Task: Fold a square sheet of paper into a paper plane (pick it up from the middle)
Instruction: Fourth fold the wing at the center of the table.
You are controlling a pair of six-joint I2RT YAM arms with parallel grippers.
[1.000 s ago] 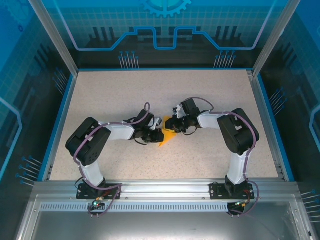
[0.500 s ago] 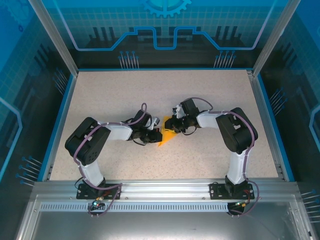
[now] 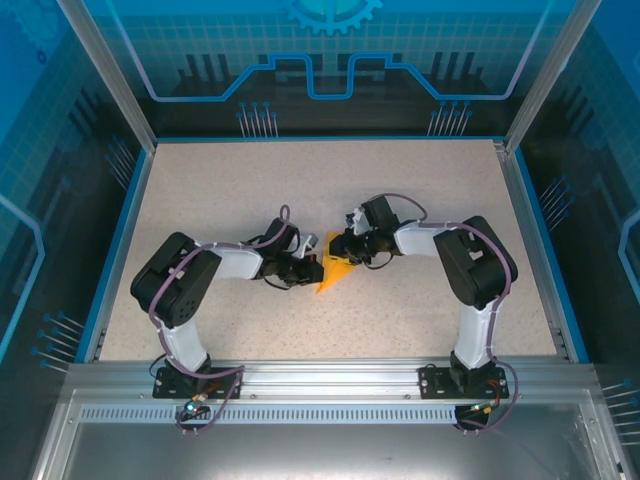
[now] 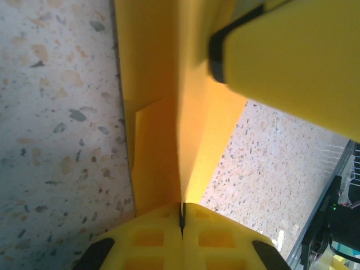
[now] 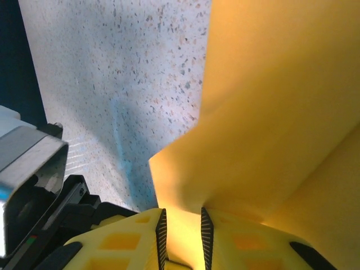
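Note:
The square sheet of paper (image 3: pixel 333 272), orange-yellow, is folded into creased layers with a point toward the near edge, at the table's middle. My left gripper (image 3: pixel 318 268) reaches it from the left. In the left wrist view that gripper (image 4: pixel 183 205) is shut on the paper (image 4: pixel 163 112), with the fold's edge pinched in the slit between its jaws. My right gripper (image 3: pixel 338 250) comes from the right. In the right wrist view its jaws (image 5: pixel 181 214) stand a little apart, open, with a flap of the paper (image 5: pixel 270 112) lying in the gap. One right fingertip (image 4: pixel 292 56) rests over the paper's far end.
The speckled tabletop (image 3: pixel 250 190) has a blue rim (image 3: pixel 120 230) and an aluminium frame around it. The two arms meet nose to nose at the centre. Part of the left arm (image 5: pixel 34 169) sits close beside the right gripper.
The left wrist has edged slightly toward the paper. The paper stays between both grippers and has hardly moved.

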